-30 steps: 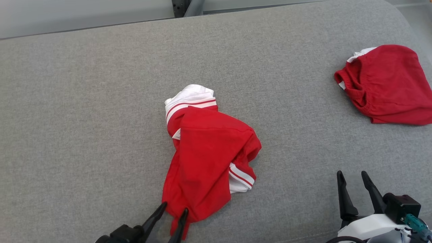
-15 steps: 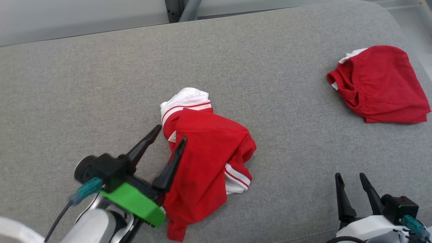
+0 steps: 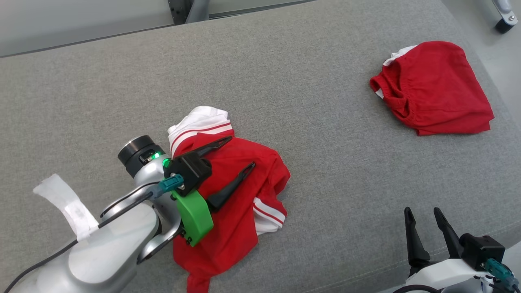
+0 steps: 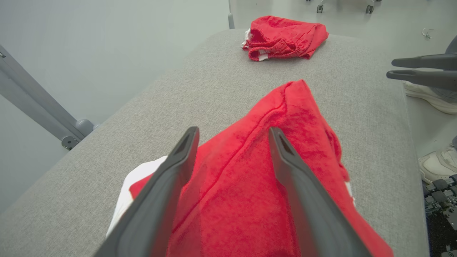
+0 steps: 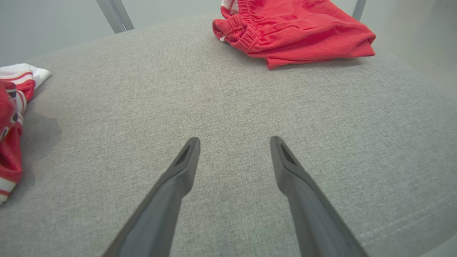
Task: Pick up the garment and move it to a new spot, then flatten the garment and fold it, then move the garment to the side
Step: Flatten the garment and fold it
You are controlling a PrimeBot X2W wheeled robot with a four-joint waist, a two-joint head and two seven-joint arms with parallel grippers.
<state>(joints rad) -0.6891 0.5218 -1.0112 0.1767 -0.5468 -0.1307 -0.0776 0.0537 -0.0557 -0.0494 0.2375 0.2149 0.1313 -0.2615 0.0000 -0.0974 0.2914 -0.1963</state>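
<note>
The garment (image 3: pixel 270 165) is a crumpled red piece with white striped trim, lying in the middle of the grey cushion (image 3: pixel 122 81). My left gripper (image 3: pixel 241 151) hovers open just over its upper part, fingers pointing right, with nothing between them. In the left wrist view the gripper (image 4: pixel 232 131) frames the red cloth (image 4: pixel 250 185) below. My right gripper (image 3: pixel 421 210) stands open and empty near the cushion's front right edge, apart from the garment. It also shows in its own view (image 5: pixel 234 140), over bare cushion, with the garment (image 5: pixel 10 150) at the left edge.
A second red garment (image 3: pixel 435 89) lies bunched at the cushion's far right, near the rounded edge. White shoes (image 4: pixel 437 164) stand on the floor past the cushion's front edge. A metal frame leg (image 3: pixel 195 6) rises behind the cushion. A white tag (image 3: pixel 67 203) hangs from my left forearm.
My left arm came up from the garment's lower hem and swung over its top, fingers spreading wider. The head camera shifted, sliding the scene left. The right gripper moved slightly along with it.
</note>
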